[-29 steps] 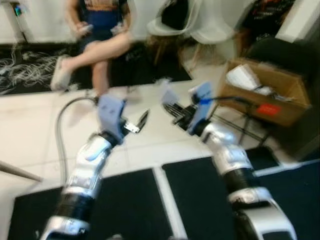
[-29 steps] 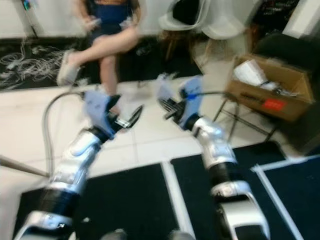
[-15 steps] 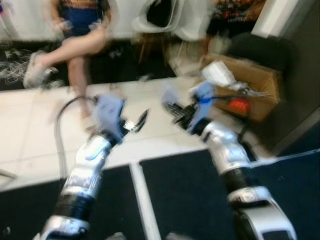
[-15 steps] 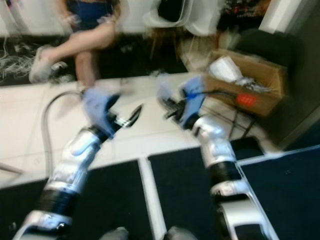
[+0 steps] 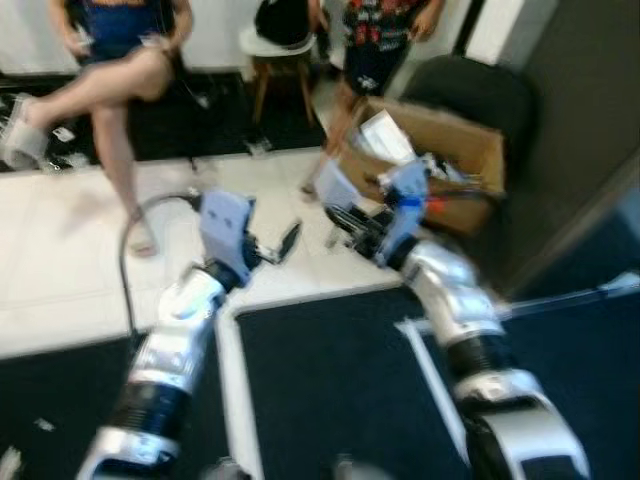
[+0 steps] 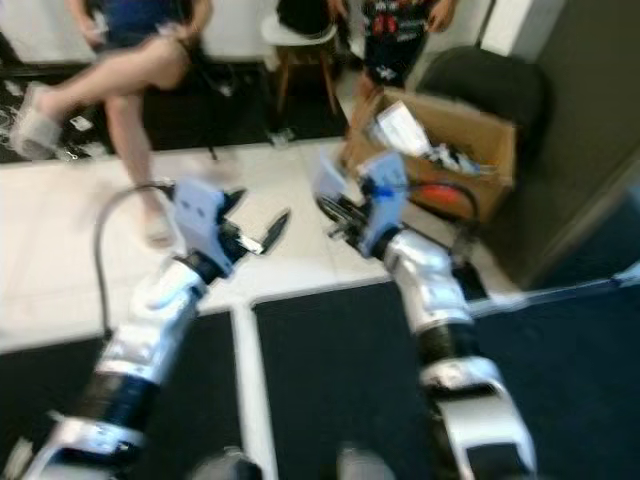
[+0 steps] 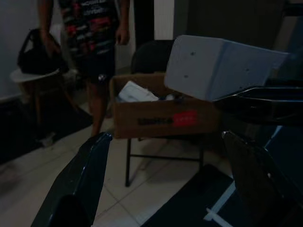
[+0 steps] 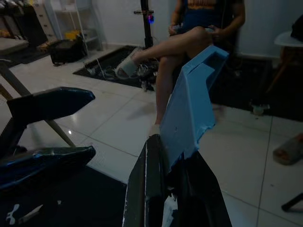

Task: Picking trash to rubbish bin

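The cardboard box (image 5: 440,160) now lies nearer, behind the right hand (image 5: 350,222).

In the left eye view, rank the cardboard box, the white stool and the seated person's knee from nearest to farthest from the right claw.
From the right claw:
1. Cardboard box, just beyond it to the right.
2. White stool, farther back, near the middle.
3. Seated person's knee, far back on the left, roughly level with the stool; those two are close.

The robot has two shiny silver arms (image 5: 170,340) with black bands, light blue wrist blocks (image 5: 225,225) and a grey cable (image 5: 130,240).

White tile floor (image 5: 60,280); dark mats (image 5: 330,390).
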Motion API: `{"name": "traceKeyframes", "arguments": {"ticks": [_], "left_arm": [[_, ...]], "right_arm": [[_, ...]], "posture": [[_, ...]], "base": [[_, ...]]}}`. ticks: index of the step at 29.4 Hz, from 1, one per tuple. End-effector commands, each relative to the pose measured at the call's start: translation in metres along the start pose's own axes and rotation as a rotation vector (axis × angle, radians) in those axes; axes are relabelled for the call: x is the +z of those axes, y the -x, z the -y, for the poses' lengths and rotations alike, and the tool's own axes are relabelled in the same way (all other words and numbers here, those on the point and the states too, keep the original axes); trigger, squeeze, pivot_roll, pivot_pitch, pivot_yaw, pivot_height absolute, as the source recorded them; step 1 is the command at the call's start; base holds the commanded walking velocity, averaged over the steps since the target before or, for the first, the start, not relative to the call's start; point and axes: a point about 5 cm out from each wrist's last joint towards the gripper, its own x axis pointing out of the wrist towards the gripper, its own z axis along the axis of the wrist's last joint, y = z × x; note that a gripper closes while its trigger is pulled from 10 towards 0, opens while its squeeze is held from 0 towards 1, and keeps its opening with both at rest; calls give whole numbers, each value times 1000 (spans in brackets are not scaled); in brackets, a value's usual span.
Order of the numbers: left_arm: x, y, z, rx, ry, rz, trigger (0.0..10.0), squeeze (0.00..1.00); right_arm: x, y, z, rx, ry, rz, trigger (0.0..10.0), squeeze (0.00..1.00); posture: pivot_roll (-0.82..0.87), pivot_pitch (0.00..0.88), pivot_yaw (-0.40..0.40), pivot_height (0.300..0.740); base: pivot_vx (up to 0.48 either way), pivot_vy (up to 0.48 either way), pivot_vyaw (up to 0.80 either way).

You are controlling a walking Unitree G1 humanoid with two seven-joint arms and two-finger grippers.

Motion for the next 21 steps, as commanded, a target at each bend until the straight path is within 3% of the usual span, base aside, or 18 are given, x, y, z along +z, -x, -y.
{"name": "traceKeyframes", "arguments": {"ticks": [1, 11, 21], "left_arm": [[-5, 2, 1, 1, 16, -16, 10000, 0], [-3, 2, 1, -5, 9, -3, 10000, 0], [-2, 1, 2, -11, 8, 3, 10000, 0]], "right_arm": [[-3, 2, 2, -4, 0, -11, 10000, 0], [-2, 3, 2, -4, -1, -9, 10000, 0], [-1, 3, 3, -5, -2, -8, 10000, 0]], "posture": [[-21, 0, -38, 740], [-22, 0, -38, 740], [-22, 0, -39, 740]], "base": [[0, 0, 0], [0, 0, 0], [268, 0, 0]]}}
